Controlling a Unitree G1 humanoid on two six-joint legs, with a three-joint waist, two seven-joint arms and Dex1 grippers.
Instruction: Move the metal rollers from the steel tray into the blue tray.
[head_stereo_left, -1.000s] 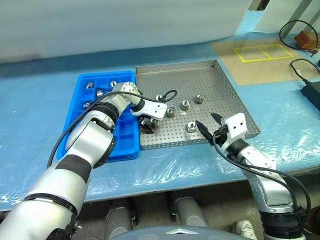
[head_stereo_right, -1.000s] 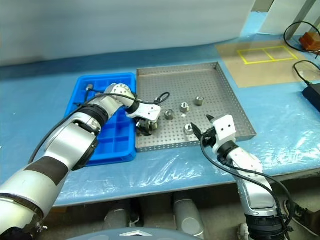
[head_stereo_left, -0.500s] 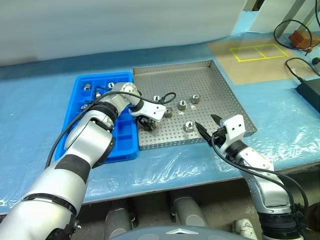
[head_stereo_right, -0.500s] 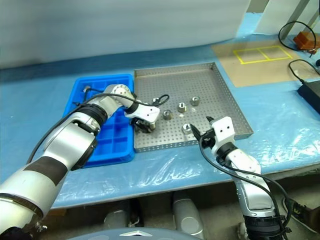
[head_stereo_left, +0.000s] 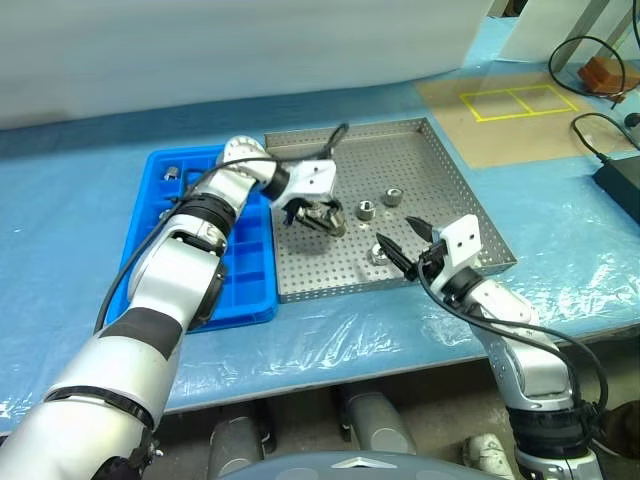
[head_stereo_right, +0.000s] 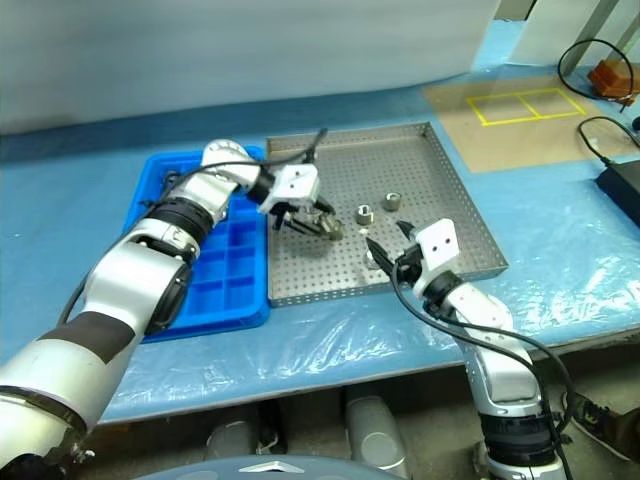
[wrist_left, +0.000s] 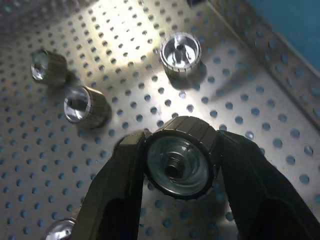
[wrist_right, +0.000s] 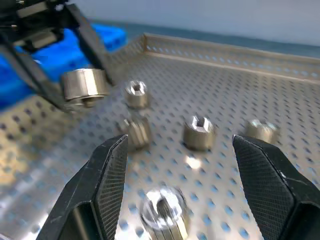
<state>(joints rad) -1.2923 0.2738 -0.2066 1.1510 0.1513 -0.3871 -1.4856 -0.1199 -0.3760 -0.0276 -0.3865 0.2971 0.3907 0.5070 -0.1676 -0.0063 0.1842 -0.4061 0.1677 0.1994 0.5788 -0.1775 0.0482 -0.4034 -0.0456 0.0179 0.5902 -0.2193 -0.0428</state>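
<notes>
Pinching 1 metal roller (wrist_left: 179, 164) between its black fingers (wrist_left: 122, 175), the left gripper (head_stereo_left: 318, 216) hangs above the steel tray (head_stereo_left: 440, 160), clear of the perforated floor, close to the rim that borders the blue tray (head_stereo_left: 240, 285). On the steel tray's floor lie more rollers (wrist_right: 199, 133), apart from each other; 1 of them (wrist_right: 161, 209) sits just in front of the right gripper (wrist_right: 186, 170), below its 2 spread fingers, which touch nothing. The blue tray lies beside the steel tray on the tabletop (head_stereo_left: 70, 300), on the robot's left, with a few rollers (head_stereo_left: 172, 172) in its far compartments.
</notes>
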